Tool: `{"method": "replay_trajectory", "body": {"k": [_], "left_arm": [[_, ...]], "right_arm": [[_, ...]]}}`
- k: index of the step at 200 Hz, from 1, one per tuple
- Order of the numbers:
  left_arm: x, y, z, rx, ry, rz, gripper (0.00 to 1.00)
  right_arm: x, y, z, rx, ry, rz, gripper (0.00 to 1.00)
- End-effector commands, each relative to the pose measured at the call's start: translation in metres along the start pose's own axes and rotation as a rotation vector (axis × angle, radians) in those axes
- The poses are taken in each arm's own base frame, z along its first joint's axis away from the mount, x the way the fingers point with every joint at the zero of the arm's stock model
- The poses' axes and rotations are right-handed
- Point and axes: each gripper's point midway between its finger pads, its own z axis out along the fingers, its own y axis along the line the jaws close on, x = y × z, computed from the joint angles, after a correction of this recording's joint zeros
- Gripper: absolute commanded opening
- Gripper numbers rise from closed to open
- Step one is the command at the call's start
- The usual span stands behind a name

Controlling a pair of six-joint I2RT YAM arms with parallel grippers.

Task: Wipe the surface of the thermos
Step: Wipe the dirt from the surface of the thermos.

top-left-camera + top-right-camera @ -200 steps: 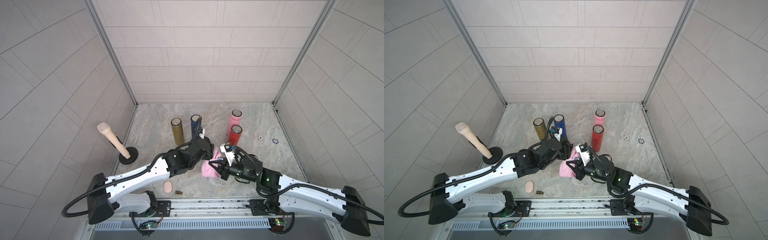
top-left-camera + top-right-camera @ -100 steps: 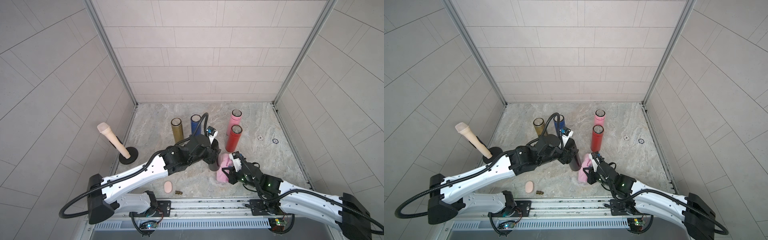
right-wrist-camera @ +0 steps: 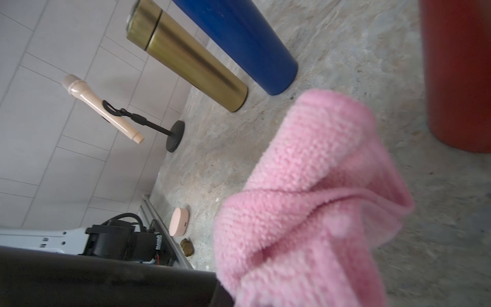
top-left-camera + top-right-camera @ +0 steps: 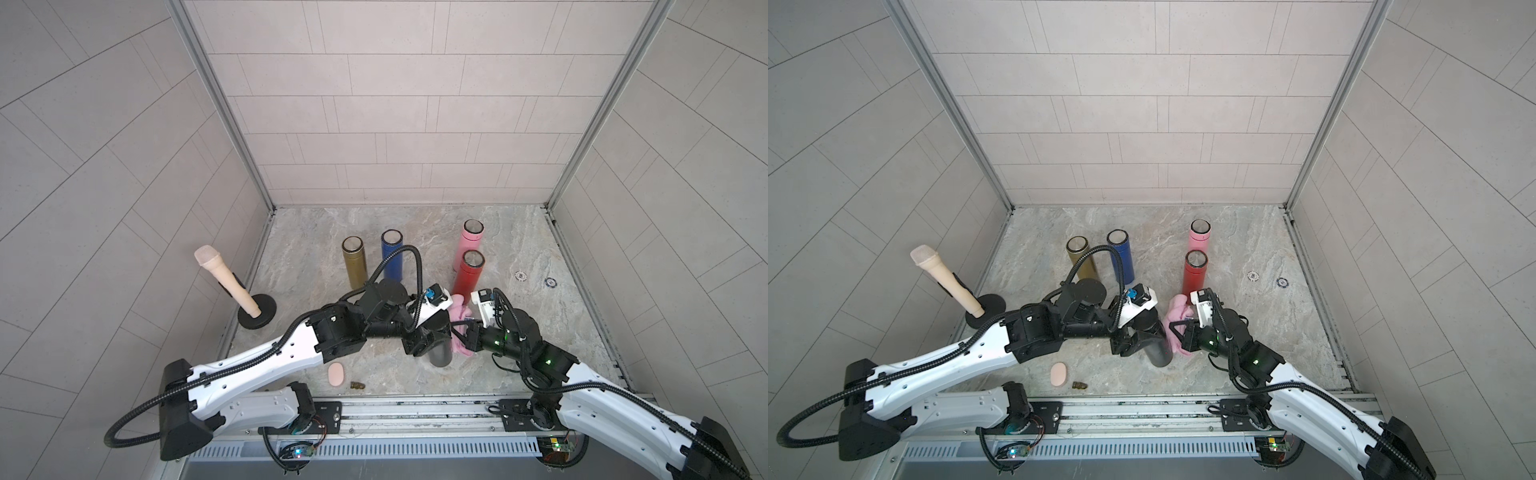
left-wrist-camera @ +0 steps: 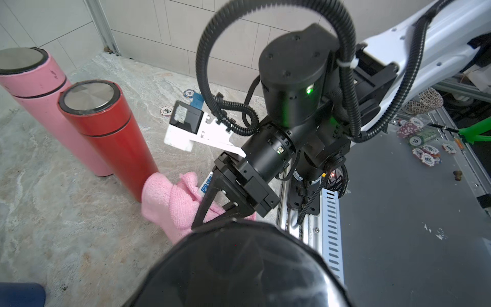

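Only left wrist view gives us poker chip heap (image 5: 425, 155) on grey bench (image 5: 398, 212) beyond rail (image 5: 328, 220); top views miss it. We count five thermoses: gold thermos (image 4: 356, 268), blue thermos (image 4: 390, 259), pink thermos (image 4: 468, 245), red thermos (image 4: 466, 278) upright at back, dark thermos (image 4: 440, 355) front centre, long axis near vertical, lid up, left gripper (image 4: 426, 345) clamped round it. One pink cloth (image 4: 458, 303), pinched in right gripper (image 4: 459, 332), touching dark thermos side

**Free room and obstacles on the surface (image 4: 573, 316).**
Gold thermos (image 4: 354, 264), blue thermos (image 4: 392, 259), pink thermos (image 4: 471, 245) and red thermos (image 4: 466, 276) stand across the middle, a lane open between blue and pink; black thermos (image 4: 440, 355) and pink cloth (image 4: 460, 305) fill front centre; the right side lies open save two flat chips (image 4: 520, 275).
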Motion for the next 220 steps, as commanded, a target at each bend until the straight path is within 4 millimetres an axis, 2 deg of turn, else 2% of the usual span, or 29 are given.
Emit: {"method": "replay_trajectory", "body": {"k": [1,54,77,102,127,149,173,181,195,220], "left_arm": [[-0.020,-0.005,0.000,0.024,-0.096,0.091,0.00],[-0.001,0.005,0.021,0.003,-0.048,0.064,0.00],[0.005,0.010,0.027,-0.018,-0.040,0.048,0.00],[0.005,0.017,0.025,-0.065,-0.052,0.042,0.00],[0.004,0.022,0.019,-0.100,-0.057,0.045,0.00],[0.002,0.024,0.013,-0.118,-0.059,0.050,0.00],[-0.001,0.028,0.010,-0.147,-0.065,0.051,0.00],[0.000,0.031,0.010,-0.162,-0.062,0.050,0.00],[0.003,0.033,0.013,-0.168,-0.048,0.049,0.00],[0.010,0.035,0.024,-0.162,-0.026,0.023,0.00]], "right_arm": [[-0.025,0.047,-0.012,-0.169,-0.058,0.019,0.00],[-0.066,0.106,-0.046,-0.289,-0.178,-0.084,0.00],[-0.076,0.123,-0.052,-0.321,-0.185,-0.092,0.00],[-0.064,0.107,-0.041,-0.284,-0.142,-0.073,0.00],[-0.032,0.061,-0.023,-0.173,-0.088,-0.031,0.00],[-0.006,0.022,-0.017,-0.083,-0.063,-0.002,0.00],[0.008,-0.005,-0.016,-0.018,-0.068,0.007,0.00],[0.007,-0.005,-0.017,-0.019,-0.077,0.003,0.00],[-0.002,0.007,-0.020,-0.050,-0.103,-0.012,0.00],[-0.030,0.046,-0.031,-0.122,-0.148,-0.076,0.00]]}}
